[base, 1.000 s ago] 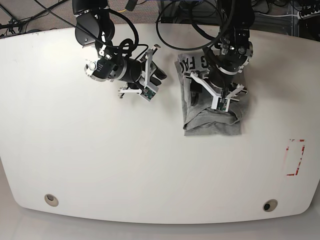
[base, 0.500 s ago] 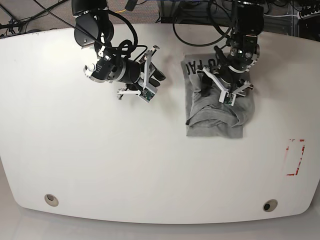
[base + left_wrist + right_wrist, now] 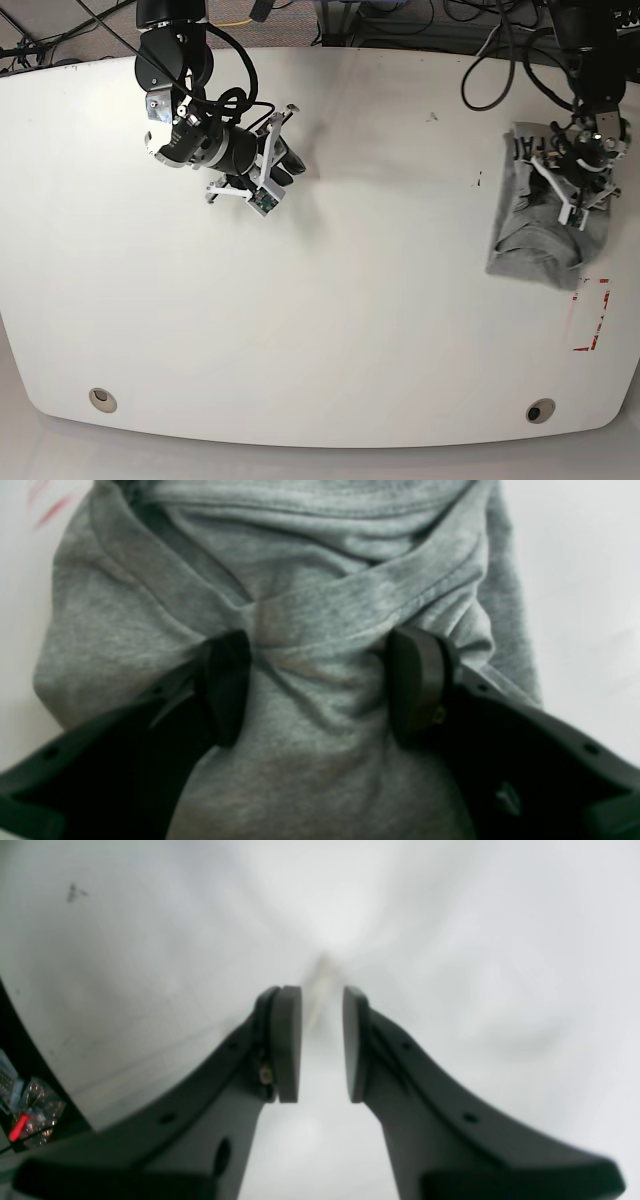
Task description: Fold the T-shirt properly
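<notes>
The heather-grey T-shirt [image 3: 528, 238] lies as a folded, wrinkled bundle at the table's far right, with a bit of black lettering at its far end. My left gripper [image 3: 572, 190] sits on top of it. In the left wrist view its fingers [image 3: 225, 690] stand apart and pinch a bunched ridge of the T-shirt [image 3: 320, 605] between them; the left gripper [image 3: 320, 685] is part open on that cloth. My right gripper [image 3: 288, 160] hovers over bare table at the upper left, far from the shirt. In the right wrist view it [image 3: 322, 1040] is empty, with its pads a narrow gap apart.
Red tape marks [image 3: 590, 315] sit on the white table [image 3: 330, 320] just in front of the shirt, near the right edge. Two round holes [image 3: 102, 399] [image 3: 540, 411] sit near the front edge. Cables and dark gear lie beyond the far edge.
My left gripper has dragged the folded T-shirt from the table's middle back far to the right, close to the red marks. My right arm has shifted slightly left.
</notes>
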Action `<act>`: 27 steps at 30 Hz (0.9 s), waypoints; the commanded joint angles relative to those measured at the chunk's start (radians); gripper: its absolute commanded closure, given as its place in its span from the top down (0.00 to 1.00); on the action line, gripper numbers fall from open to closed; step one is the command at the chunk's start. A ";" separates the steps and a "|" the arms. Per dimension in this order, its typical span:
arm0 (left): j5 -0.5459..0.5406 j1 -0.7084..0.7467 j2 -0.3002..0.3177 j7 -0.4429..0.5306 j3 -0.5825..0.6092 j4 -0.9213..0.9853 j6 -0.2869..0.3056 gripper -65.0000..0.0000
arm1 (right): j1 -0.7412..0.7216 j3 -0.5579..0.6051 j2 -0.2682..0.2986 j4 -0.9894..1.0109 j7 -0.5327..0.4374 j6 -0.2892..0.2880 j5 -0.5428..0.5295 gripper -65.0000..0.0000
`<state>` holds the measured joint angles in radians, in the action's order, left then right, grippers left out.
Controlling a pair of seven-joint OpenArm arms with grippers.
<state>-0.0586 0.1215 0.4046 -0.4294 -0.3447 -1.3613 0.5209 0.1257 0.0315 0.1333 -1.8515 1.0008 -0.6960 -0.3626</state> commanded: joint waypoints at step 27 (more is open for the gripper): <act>0.050 -0.018 -0.039 -0.093 -0.270 -0.327 0.177 0.60 | -0.013 -0.175 0.029 -0.035 -0.127 -0.002 0.040 0.20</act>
<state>-0.0025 0.1143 0.3965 -0.5739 -0.6250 -1.6371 0.7002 0.1249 -0.1226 0.1574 -1.8606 0.9306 -0.6987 -0.3359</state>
